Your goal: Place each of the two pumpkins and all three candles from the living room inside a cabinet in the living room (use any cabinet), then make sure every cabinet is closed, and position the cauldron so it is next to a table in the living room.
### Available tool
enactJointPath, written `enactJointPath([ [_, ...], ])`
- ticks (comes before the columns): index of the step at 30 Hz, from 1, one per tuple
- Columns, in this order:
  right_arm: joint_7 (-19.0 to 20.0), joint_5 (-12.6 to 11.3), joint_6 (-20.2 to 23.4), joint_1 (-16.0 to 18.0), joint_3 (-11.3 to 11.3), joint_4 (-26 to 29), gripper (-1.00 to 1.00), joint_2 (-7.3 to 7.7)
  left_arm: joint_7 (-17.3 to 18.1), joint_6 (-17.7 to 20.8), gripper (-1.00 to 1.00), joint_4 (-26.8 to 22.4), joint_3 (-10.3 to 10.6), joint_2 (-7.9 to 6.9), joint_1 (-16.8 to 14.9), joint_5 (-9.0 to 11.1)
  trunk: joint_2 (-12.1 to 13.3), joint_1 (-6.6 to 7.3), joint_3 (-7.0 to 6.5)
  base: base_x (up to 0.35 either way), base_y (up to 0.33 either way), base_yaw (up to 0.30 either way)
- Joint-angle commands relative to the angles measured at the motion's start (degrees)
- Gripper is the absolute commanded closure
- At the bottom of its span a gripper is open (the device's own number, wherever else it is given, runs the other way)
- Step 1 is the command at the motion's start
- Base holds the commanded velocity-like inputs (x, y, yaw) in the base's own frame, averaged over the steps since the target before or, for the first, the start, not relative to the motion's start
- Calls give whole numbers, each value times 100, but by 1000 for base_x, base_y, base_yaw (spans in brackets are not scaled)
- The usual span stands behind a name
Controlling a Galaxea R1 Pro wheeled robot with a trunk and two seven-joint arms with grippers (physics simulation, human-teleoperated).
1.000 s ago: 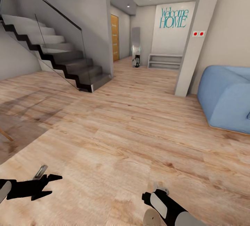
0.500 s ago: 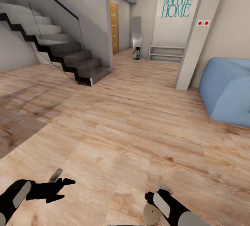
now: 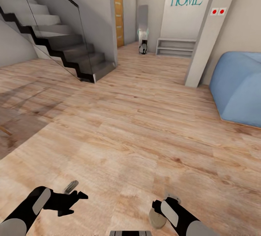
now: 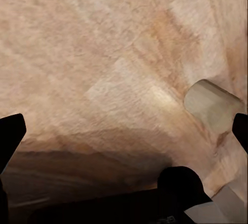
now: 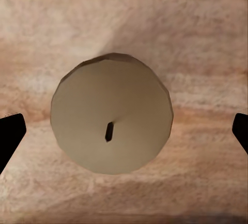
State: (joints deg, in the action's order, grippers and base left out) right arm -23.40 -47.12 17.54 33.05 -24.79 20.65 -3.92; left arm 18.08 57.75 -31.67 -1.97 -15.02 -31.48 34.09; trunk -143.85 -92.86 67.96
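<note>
A beige candle [image 5: 111, 114] with a tiny dark wick stands on the wood floor, its flat round top facing my right wrist camera. My right gripper [image 5: 124, 131] hangs open straight above it, with a dark fingertip far out on either side and not touching it. In the head view the candle [image 3: 157, 218] sits just beside my right gripper [image 3: 163, 201] near the bottom edge. My left gripper [image 3: 74, 199] is open and empty, low over the floor. From the left wrist the candle [image 4: 212, 105] shows off to one side. Pumpkins, cabinet and cauldron are out of view.
A staircase with a glass rail [image 3: 69, 54] rises at the left. A blue sofa [image 3: 239, 87] sits at the right beside a white pillar [image 3: 204, 40]. A corridor with a low bench [image 3: 175, 47] and an orange door [image 3: 119, 18] lies ahead.
The head view has tilted down, so the room and the candle sit higher in the picture. My left arm has swung rightward into fuller view. The right gripper stays above the candle.
</note>
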Motion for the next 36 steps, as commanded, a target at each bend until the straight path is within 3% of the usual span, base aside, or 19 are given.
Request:
enactJointPath([
  [1,1,1,-2,0,0,0,-100,-1,126,55,-100,-2,1,-4,-8,3,-2,-2,23,0,0,0],
  [9,20,1,5,0,2,0,-100,-7,2082,198,-100,-9,75,-69,-24,-41,-12,-23,200,0,0,0],
  [12,26,5,21,0,15,29,-100,-31,2417,201,-100,-6,85,-159,-25,-51,-12,-23,200,0,0,0],
  [16,31,20,23,0,24,50,-100,-19,2521,202,-100,-12,83,-251,-25,-49,-18,-33,289,0,0,0],
  [25,42,63,-98,0,19,49,-100,-13,2542,202,-100,-11,83,-265,-25,-43,-30,-56,488,0,0,0],
  [36,282,79,-353,0,-22,9,-100,-11,2546,202,-100,-8,88,-270,-25,-35,-30,-56,488,0,0,0],
])
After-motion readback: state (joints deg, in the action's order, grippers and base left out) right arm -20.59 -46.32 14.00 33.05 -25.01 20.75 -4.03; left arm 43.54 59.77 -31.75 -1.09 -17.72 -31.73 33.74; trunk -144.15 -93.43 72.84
